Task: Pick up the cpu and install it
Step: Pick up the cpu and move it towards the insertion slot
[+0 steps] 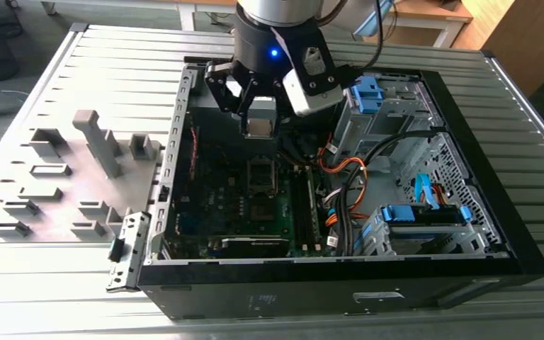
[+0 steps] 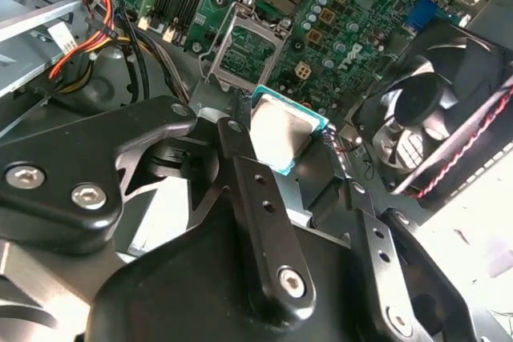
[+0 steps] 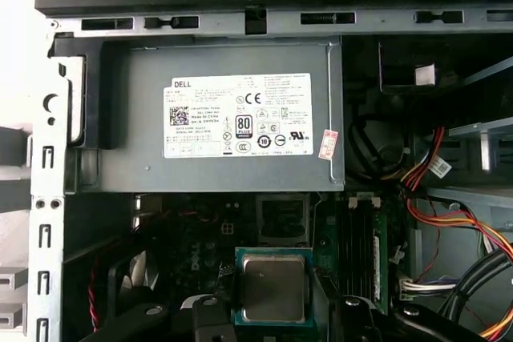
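exterior view: hand is clamped on the cpu, raised over the open pc case on the desk; grey fixtures on the exterior view's left.
second wrist view: cpu is pinched at its edges between fingers, apart from the open socket; fan nearby.
first wrist view: cpu metal face showing, just beside the power supply.

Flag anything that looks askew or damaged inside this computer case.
Nothing stands out. The gripper holds the cpu by its edges over the motherboard, the socket frame is raised open, and nothing looks bent or spilled.
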Tool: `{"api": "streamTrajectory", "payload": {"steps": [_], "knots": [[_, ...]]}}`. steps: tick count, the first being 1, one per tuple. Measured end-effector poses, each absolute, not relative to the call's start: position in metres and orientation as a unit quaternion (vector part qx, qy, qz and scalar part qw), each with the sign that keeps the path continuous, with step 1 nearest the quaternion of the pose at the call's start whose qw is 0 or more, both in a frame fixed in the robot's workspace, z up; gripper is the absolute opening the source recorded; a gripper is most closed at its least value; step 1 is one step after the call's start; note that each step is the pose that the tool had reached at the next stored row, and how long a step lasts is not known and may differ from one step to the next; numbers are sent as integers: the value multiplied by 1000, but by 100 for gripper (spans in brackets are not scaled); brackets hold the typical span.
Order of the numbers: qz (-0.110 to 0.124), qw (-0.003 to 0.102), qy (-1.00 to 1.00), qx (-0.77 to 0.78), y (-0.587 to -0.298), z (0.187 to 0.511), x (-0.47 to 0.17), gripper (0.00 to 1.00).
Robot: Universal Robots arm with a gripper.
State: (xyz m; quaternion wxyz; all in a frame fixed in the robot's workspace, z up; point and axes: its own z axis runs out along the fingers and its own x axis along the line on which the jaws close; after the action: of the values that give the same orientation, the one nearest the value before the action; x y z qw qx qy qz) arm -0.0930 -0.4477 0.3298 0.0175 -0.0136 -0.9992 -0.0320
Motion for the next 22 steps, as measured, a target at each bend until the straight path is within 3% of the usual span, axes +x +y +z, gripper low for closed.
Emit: {"api": "streamTrajectory", "payload": {"steps": [22], "knots": [[-32, 20, -999, -14, -462, 321, -80, 47]]}}
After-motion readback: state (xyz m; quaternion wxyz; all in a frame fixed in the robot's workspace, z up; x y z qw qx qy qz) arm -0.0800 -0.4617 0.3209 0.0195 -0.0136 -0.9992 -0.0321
